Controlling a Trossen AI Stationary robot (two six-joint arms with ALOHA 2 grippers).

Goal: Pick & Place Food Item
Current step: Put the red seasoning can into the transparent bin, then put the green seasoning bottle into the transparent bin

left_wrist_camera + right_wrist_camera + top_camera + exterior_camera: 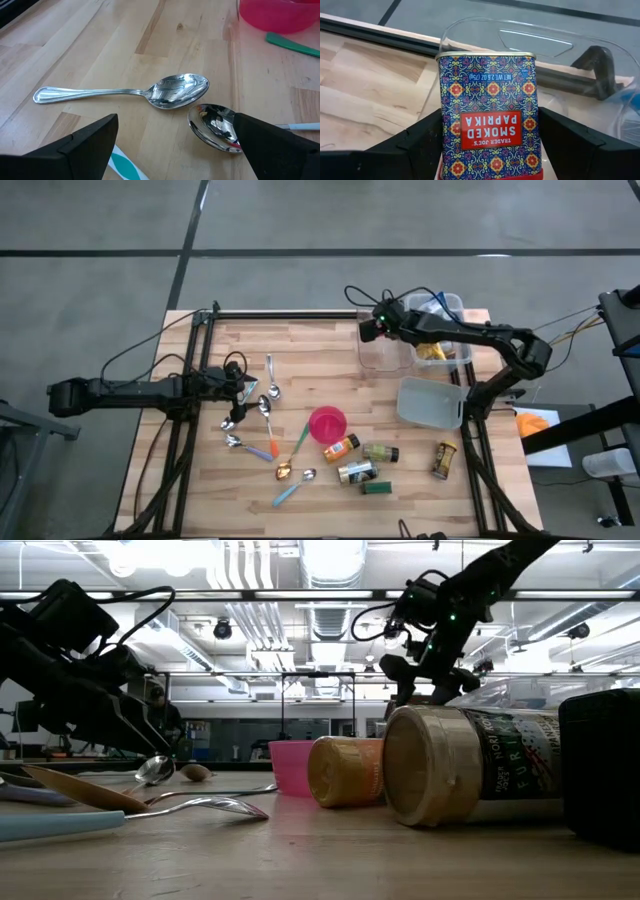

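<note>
Over the far right part of the wooden tabletop (300,350), the right claw (487,150) is holding a patterned blue-and-red rectangular tin of smoked paprika (489,112), its fingers (415,142) pressing on the tin's two sides. The tin's long axis is running straight out from the claw, its end pointing toward the clear plastic container (530,40) just beyond and below; in the high view the right claw (375,328) is hanging at that container's (385,352) rim. The coming release looks to depend on the tin clearing that rim. The left claw (240,385), spread wide, is waiting well apart, among metal spoons (125,92).
</note>
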